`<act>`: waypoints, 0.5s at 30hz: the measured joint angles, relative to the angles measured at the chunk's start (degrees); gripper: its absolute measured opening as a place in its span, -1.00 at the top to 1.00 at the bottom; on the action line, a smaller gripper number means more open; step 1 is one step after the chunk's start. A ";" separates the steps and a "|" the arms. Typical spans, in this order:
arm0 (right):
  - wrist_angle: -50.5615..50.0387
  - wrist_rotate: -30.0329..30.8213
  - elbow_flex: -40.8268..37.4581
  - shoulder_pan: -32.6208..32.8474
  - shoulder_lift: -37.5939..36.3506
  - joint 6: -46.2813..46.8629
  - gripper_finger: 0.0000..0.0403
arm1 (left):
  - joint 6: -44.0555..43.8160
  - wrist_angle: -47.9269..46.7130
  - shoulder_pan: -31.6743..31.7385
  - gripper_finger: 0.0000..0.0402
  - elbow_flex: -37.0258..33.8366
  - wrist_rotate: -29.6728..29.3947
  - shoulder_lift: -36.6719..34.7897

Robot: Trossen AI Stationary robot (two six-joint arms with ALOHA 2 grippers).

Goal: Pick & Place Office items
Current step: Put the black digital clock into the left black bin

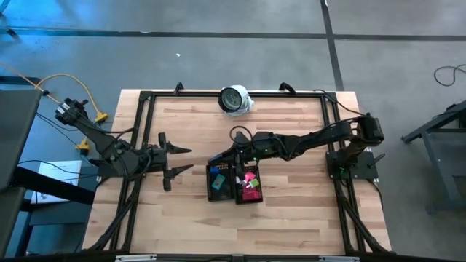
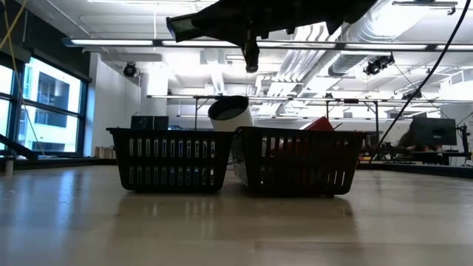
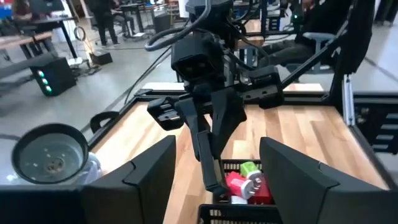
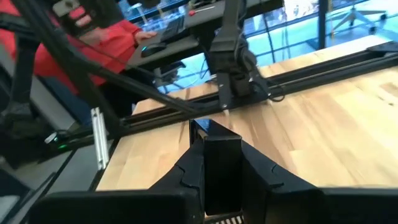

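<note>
Several office items (image 1: 250,183) are being kept in the right-hand tray (image 1: 248,199); right gripper (image 1: 237,172) is being held pinched on a long dark object above the trays, left gripper (image 1: 183,160) spread empty

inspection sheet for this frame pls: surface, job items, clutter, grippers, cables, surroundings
Surface: light wooden table inside a black metal frame.
Job's things: small pink, red and green pieces in one black mesh tray; small blue and green pieces in the black mesh tray beside it.
Clutter: large round white-and-grey object at the far edge.
Grippers: left gripper open, empty, beside the trays; right gripper shut on a long dark object above the trays.
Cables: yellow cable behind the left arm; black cable on the floor.
Surroundings: grey floor; person in red beyond the table.
</note>
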 joint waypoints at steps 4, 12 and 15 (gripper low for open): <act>-0.08 -1.13 0.00 0.02 -0.01 -0.92 0.75 | -1.46 0.09 0.00 -0.12 0.00 -0.01 0.16; -0.84 -4.37 -0.10 0.02 -1.14 -3.10 0.77 | -3.60 0.11 0.00 -0.12 -0.04 1.76 2.25; -0.27 -5.30 0.00 0.51 -1.62 -4.41 0.76 | -2.94 0.29 0.00 -0.12 -0.04 1.72 3.13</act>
